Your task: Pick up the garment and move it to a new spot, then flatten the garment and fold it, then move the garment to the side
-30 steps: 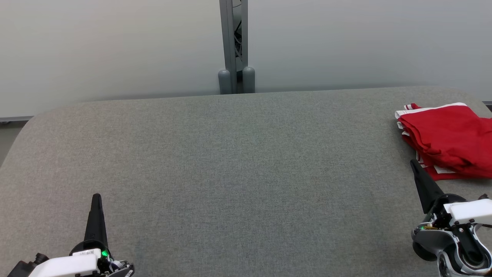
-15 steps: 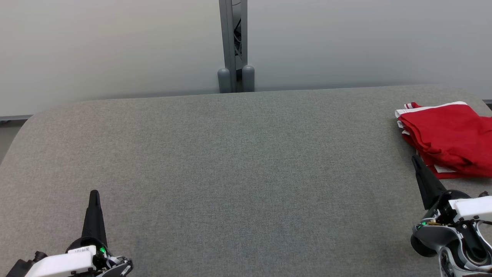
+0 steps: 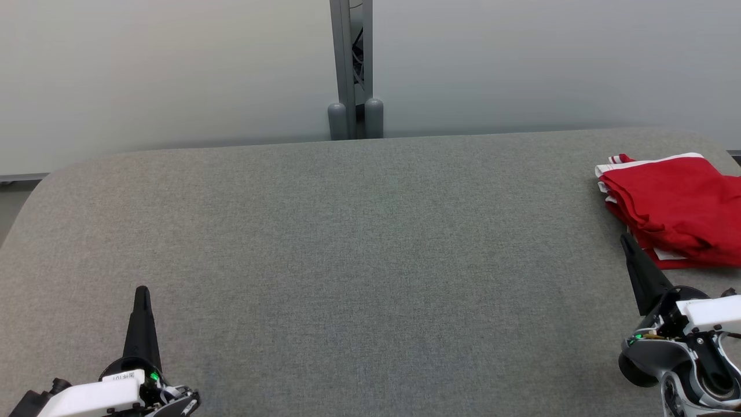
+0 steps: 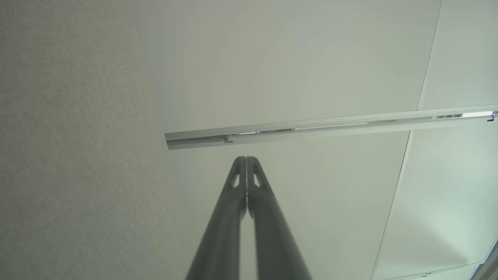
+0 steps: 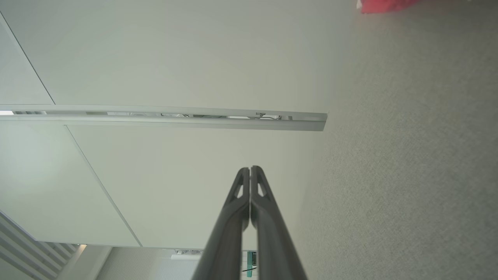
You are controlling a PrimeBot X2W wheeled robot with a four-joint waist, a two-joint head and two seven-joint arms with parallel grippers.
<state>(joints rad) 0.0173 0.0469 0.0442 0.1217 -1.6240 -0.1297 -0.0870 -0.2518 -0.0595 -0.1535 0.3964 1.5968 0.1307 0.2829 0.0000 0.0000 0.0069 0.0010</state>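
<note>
The garment point(image 3: 677, 205) is red cloth with white stripes, folded into a compact stack at the far right of the grey fabric table point(image 3: 359, 243), partly cut by the head view's right edge. A corner of the garment point(image 5: 383, 5) also shows at the top of the right wrist view. My right gripper point(image 3: 624, 238) is shut and empty, its tip just left of the garment's near edge; whether it touches the cloth is unclear. My left gripper point(image 3: 142, 291) is shut and empty at the lower left, far from the garment. Both wrist views show fingertips pressed together: left gripper point(image 4: 246, 158), right gripper point(image 5: 249, 168).
A pale wall runs behind the table, with a grey metal post point(image 3: 351, 69) at the back centre. The table has rounded far corners, and its left edge point(image 3: 23, 214) curves down toward me.
Since a second ago both grippers have shifted slightly: the left a little up, the right a little to the right in the view. Nothing has moved in the last half second. The garment lies as before.
</note>
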